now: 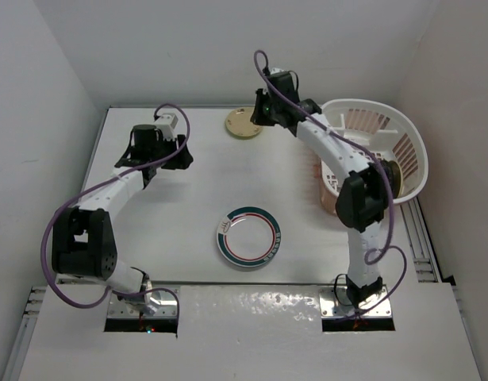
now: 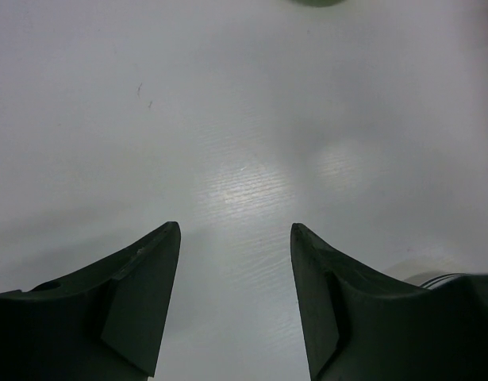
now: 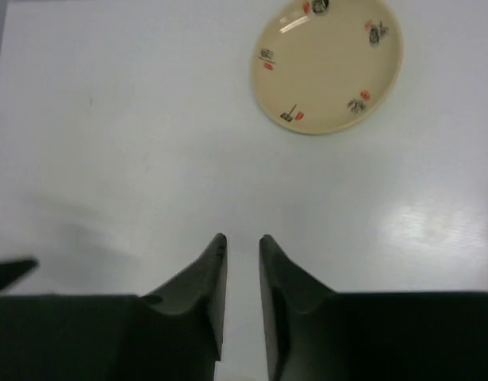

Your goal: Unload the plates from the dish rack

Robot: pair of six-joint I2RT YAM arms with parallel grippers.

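Observation:
The white dish rack (image 1: 410, 147) stands at the far right on its pink base. A round dark-edged shape (image 1: 396, 178) stands inside it, partly hidden by my right arm. The green-red rimmed white plate (image 1: 249, 236) lies flat mid-table. The tan plate (image 1: 244, 123) (image 3: 328, 63) lies at the back. My right gripper (image 3: 243, 238) (image 1: 260, 113) hovers just beside it, its fingers a narrow gap apart with nothing between them. My left gripper (image 2: 236, 230) stands part open over bare table at the far left. A sliver of the tan plate (image 2: 315, 2) shows ahead of it.
White walls close in the table (image 1: 188, 206) on the left, back and right. A pale rounded edge (image 2: 422, 274) shows behind my left gripper's right finger. The rack's right side sits by a metal rail (image 1: 424, 238).

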